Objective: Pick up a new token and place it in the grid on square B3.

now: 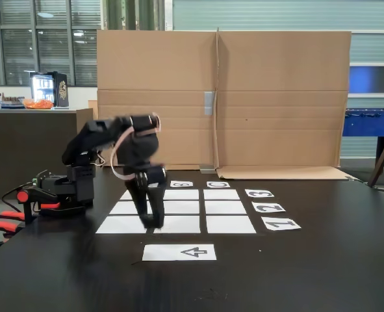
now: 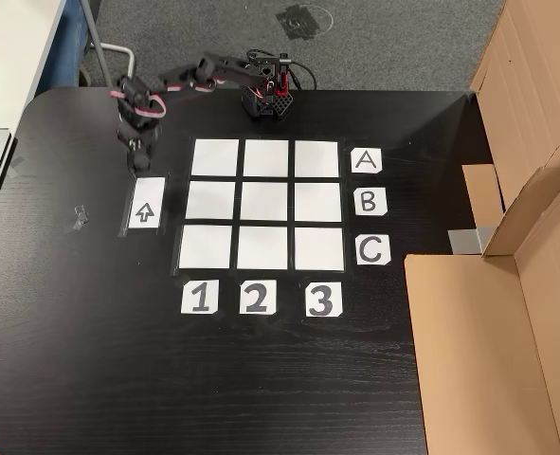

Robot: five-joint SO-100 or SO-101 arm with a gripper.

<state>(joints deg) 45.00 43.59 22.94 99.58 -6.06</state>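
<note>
- Overhead-style fixed view: gripper [image 2: 139, 169] points down at the table, its tip at the top end of the arrow sheet [image 2: 145, 205], outside the grid [image 2: 262, 204] and on its left.
- Fingers: cannot tell whether they are apart or together; too dark and blurred in both fixed views. Cannot tell if anything is between them.
- Low fixed view: gripper [image 1: 154, 224] hangs near the table surface at the grid's [image 1: 177, 208] near-left part; the arm is motion-blurred.
- Token: cannot be made out in either view; black on black table, too small to tell.
- Square B3 [image 2: 318, 202]: middle row, right column in the top-down view, in line with the "B" label [image 2: 369, 201] and the "3" label [image 2: 322, 300]. Bare white, nothing on it.
- All nine squares look bare.
- Arm base [image 2: 267, 95] sits at the far table edge, above the grid's top row in the top-down view.
- Cardboard wall [image 1: 223, 97] stands along the table edge beyond the letter labels.
</note>
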